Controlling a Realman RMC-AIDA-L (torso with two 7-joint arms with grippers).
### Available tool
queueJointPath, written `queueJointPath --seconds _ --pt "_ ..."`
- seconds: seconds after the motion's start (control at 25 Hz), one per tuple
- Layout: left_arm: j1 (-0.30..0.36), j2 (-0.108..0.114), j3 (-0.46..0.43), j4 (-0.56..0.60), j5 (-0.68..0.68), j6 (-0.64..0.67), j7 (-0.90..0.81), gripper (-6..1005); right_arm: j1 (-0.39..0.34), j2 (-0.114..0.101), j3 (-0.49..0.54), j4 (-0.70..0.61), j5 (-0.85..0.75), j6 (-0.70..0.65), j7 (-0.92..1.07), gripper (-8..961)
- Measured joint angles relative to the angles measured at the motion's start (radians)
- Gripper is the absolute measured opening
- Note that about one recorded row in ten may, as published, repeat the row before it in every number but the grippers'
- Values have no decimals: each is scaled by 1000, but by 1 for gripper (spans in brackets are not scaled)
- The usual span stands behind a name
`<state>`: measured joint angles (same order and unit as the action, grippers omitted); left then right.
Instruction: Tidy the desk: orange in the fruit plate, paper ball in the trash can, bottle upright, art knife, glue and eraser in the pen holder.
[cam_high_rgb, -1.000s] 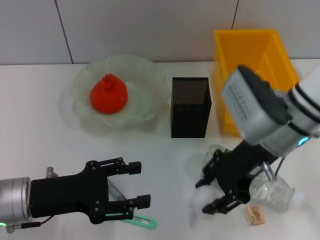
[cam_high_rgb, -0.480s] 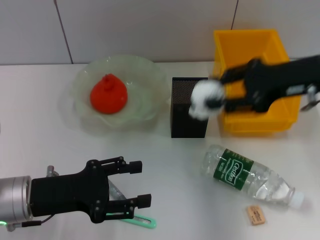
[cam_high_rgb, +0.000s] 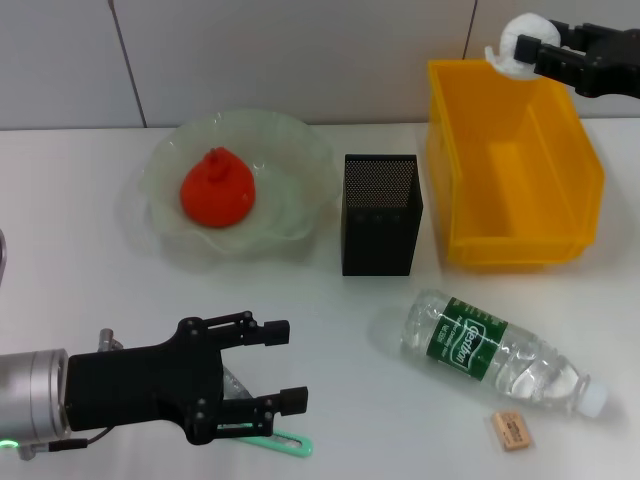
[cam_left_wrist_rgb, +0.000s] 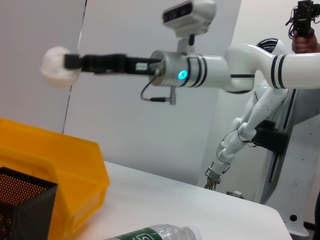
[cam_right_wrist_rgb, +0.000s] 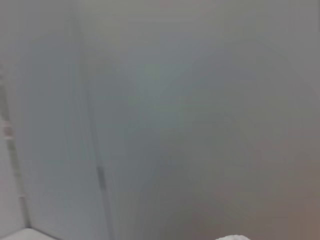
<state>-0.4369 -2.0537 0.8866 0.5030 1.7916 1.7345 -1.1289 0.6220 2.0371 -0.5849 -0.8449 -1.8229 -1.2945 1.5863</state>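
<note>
While the right gripper (cam_high_rgb: 528, 52) holds the paper ball (cam_high_rgb: 520, 42) pinched between its fingers, it sits high above the far rim of the yellow bin (cam_high_rgb: 455, 170), which serves as the trash can. Ball looks to hang over the back edge rather than the bin's middle, judging from the head view.

Step in hand: drop ball in bin. To do it well, I would bring the ball toward the bin's open centre and lower it before letting go; released from this height near the back wall, a light ball could bounce off the rim or fall behind. Open the fingers fully so paper does not cling.

Pose, right arm: stretched out level, forearm horizontal, gripper pointing sideways across the bin, seen plainly in the left wrist view with the ball (cam_left_wrist_rgb: 57, 66) at its tip. Right wrist view shows only wall and a sliver of white at the edge.

Left gripper (cam_high_rgb: 262, 368): low at the near left of the table, fingers spread wide, holding nothing, poised over a green-handled tool (cam_high_rgb: 285, 440), probably the art knife.

Other items: orange (cam_high_rgb: 216, 190) lies in the plate (cam_high_rgb: 290, 160). Bottle (cam_high_rgb: 495, 352) on its side. Eraser (cam_high_rgb: 510, 431) just beside the cap. Pen holder (cam_high_rgb: 380, 215) between plate and bin. Glue not seen.
</note>
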Motion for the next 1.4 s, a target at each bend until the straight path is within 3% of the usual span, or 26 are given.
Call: queueJointPath --seconds 0.32,0.6,1.4 --pt "-4 0 0 0 0 -4 0 769 30 -3 -20 128 -7 204 -44 502" --pt "-7 0 0 0 0 -4 0 769 50 -6 -147 192 -7 349 -46 548" --pt "-7 1 0 0 0 -6 0 769 61 15 -172 185 16 395 -50 743"
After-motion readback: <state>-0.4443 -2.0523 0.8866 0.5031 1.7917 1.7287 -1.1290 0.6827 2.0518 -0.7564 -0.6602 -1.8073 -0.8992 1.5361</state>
